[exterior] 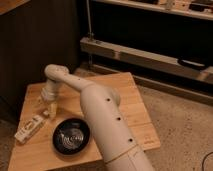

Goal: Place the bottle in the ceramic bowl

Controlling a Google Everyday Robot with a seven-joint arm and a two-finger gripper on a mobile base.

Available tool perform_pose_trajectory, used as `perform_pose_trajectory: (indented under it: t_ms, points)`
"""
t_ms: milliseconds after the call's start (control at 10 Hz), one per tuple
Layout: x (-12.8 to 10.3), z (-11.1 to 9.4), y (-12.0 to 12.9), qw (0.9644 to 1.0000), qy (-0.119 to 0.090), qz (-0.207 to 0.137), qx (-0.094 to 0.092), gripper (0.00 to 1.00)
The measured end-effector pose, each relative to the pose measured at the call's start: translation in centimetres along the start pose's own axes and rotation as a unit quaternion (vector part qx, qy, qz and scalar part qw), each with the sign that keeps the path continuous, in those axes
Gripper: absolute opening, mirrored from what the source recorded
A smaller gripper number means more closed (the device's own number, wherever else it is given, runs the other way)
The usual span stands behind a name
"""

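The cream-white boxy bottle (30,128) lies on its side near the left front corner of the wooden table (127,95). The glossy black ceramic bowl (71,136) sits just right of it near the table's front edge, with nothing inside. My gripper (49,111) points down at the end of the white arm (102,117). It hangs over the table just behind the bowl and close to the bottle's far right end. I cannot tell whether it touches the bottle.
The table is small and square, with speckled floor (180,125) to its right and front. A dark wooden cabinet (35,45) stands behind at the left. A low metal rail and shelving (150,57) run behind at the right.
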Motion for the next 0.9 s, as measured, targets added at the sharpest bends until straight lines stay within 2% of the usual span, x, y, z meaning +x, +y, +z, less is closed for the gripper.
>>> perform_pose_trajectory:
  t_ms: [600, 900]
  points:
    - [0.13, 0.52, 0.1, 0.9997, 0.023, 0.004, -0.002, 0.8]
    - [-0.25, 0.71, 0.16, 0.9997, 0.025, 0.001, -0.004, 0.8]
